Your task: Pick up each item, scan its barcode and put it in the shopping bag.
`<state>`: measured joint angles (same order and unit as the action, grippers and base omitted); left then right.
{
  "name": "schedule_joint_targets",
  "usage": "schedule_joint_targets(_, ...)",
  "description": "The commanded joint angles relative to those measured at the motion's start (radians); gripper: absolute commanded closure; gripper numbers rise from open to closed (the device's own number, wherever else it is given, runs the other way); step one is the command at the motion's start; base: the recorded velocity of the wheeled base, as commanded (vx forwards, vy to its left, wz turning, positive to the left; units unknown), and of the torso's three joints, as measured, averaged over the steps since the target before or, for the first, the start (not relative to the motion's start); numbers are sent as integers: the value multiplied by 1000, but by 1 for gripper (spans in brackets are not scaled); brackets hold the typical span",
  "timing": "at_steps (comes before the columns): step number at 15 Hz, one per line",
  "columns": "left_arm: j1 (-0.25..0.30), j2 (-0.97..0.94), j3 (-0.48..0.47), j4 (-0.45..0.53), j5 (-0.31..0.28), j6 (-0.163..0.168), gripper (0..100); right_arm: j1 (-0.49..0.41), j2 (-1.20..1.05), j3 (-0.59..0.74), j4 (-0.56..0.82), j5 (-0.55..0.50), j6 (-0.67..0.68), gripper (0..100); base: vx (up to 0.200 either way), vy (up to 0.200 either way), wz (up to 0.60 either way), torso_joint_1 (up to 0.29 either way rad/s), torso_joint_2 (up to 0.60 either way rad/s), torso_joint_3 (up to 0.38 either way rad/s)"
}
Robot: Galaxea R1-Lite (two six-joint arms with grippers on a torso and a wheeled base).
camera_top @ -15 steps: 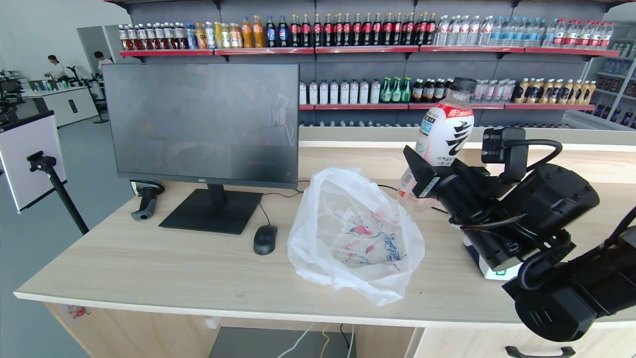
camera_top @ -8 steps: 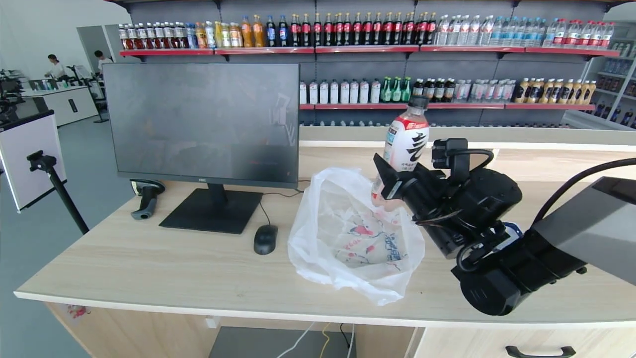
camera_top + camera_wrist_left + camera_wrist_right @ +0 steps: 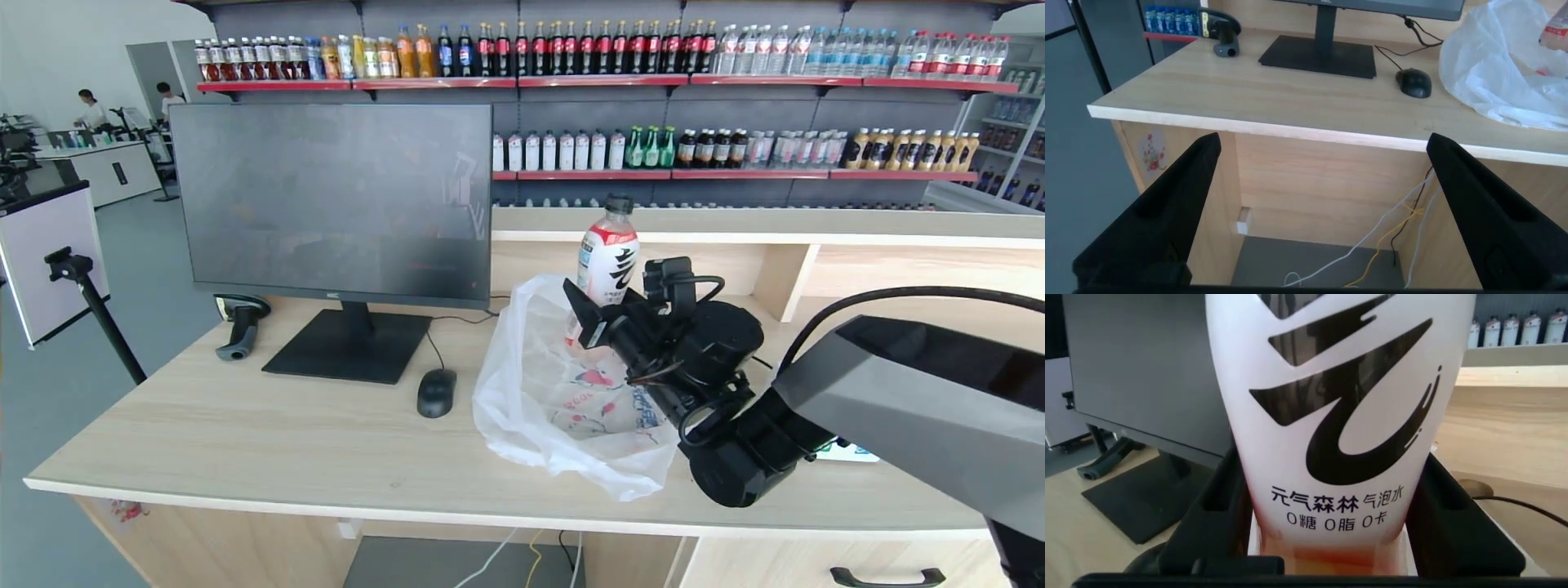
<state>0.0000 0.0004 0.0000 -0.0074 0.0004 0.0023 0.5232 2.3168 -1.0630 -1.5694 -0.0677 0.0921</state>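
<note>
My right gripper (image 3: 589, 320) is shut on a white drink bottle (image 3: 606, 263) with black brush marks, a red band and a dark cap. It holds the bottle upright just above the open mouth of the white plastic shopping bag (image 3: 563, 392) in the middle of the counter. In the right wrist view the bottle (image 3: 1343, 416) stands between the two black fingers (image 3: 1212, 518). My left gripper (image 3: 1319, 212) is open, hanging below and in front of the counter's front edge (image 3: 1290, 122). A handheld barcode scanner (image 3: 238, 323) rests left of the monitor's stand.
A dark monitor (image 3: 335, 204) stands at the back left of the counter, with a black mouse (image 3: 435, 393) in front of it. A small white box (image 3: 849, 451) lies behind my right arm. Shelves of bottles (image 3: 604, 57) line the back wall.
My right arm has carried the bottle leftwards and down, from right of the bag to just above the bag's mouth.
</note>
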Motion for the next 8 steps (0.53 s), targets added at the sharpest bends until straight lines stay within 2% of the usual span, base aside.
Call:
schedule_joint_targets(1,0,1,0,0,0,2,0,9,67,-52,-1,2,17,100,0,0,0,0,0,0)
schedule_joint_targets(8,0,1,0,0,1,1,0,26,187,-178,-1,3,69,100,0,0,0,0,0,0)
